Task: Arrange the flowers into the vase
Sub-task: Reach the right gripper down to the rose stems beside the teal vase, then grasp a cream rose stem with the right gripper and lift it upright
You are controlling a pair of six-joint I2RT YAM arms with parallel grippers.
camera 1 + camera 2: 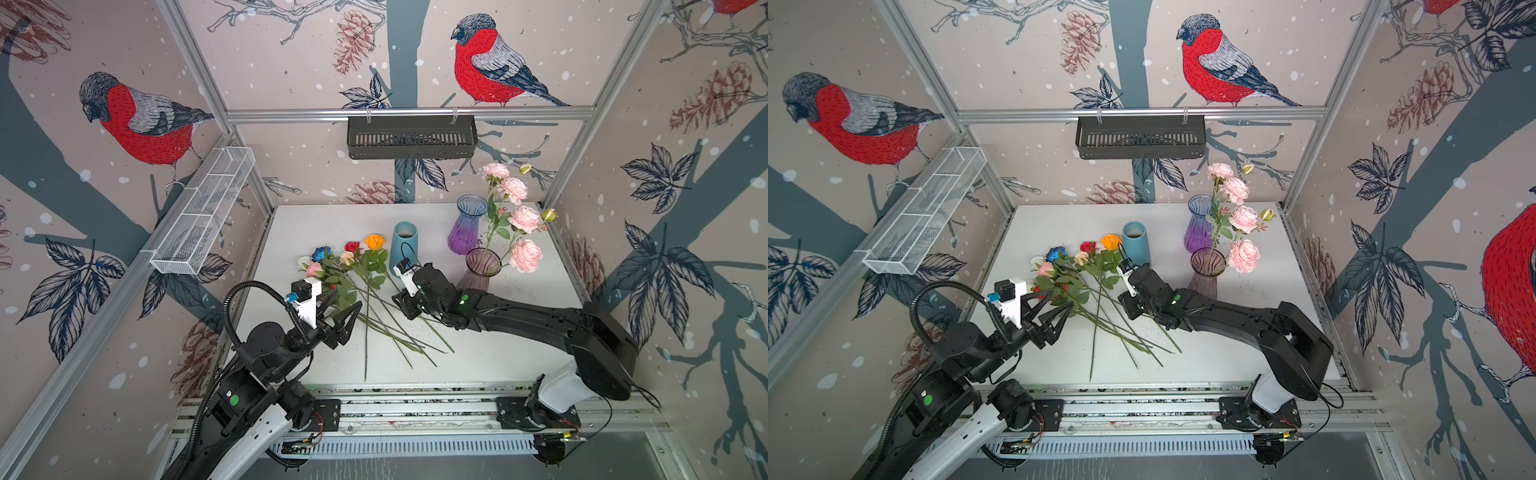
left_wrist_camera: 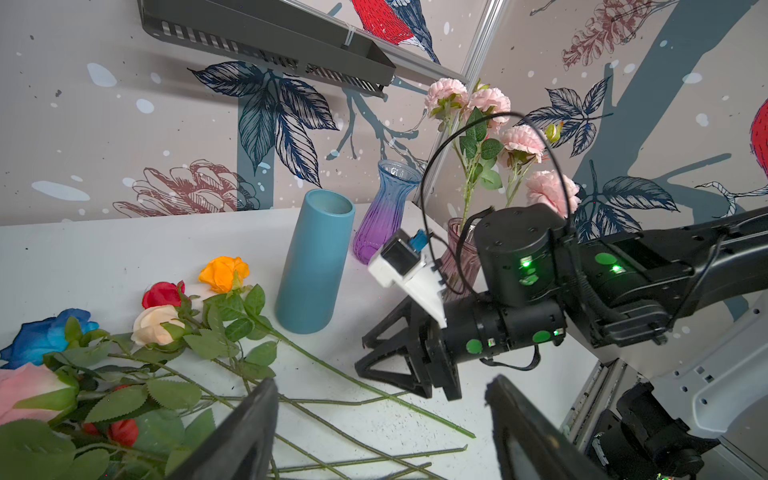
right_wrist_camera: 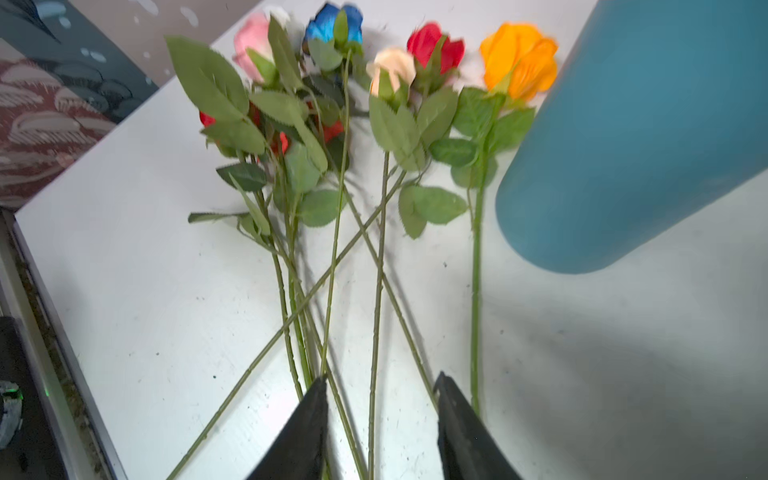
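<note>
Loose roses (image 1: 365, 266) lie in a heap on the white desk (image 1: 519, 332), heads toward the back wall, stems crossing. Tall pink flowers (image 1: 524, 219) stand in the smoky glass vase (image 1: 482, 266) on the right, near a purple vase (image 1: 464, 232) and a blue tube vase (image 1: 404, 245). The right jaws move well above the stems, partly spread and closing. The left jaws are spread wide and empty beside the rose leaves.
</note>
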